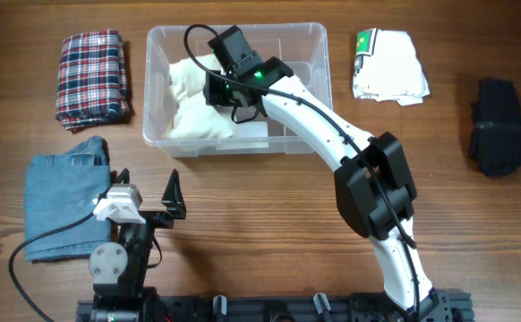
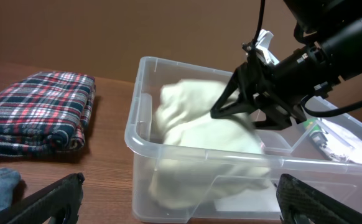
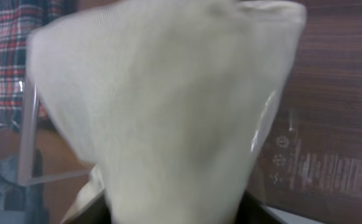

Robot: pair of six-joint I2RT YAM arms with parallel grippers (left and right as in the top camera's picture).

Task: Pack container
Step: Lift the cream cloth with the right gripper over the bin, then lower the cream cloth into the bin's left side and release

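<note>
The clear plastic container (image 1: 307, 40) stands at the back middle of the table; it also shows in the left wrist view (image 2: 145, 124). A cream garment (image 1: 193, 103) lies in its left half, also seen in the left wrist view (image 2: 199, 140) and filling the right wrist view (image 3: 168, 112). My right gripper (image 1: 227, 93) reaches into the container and is half open at the cream garment. My left gripper (image 2: 181, 199) is open and empty, raised over the table in front of the container.
A plaid shirt (image 1: 92, 76) lies left of the container. Folded jeans (image 1: 59, 201) lie at the front left. A white printed garment (image 1: 388, 67) lies right of the container. A black garment (image 1: 498, 125) lies at the far right.
</note>
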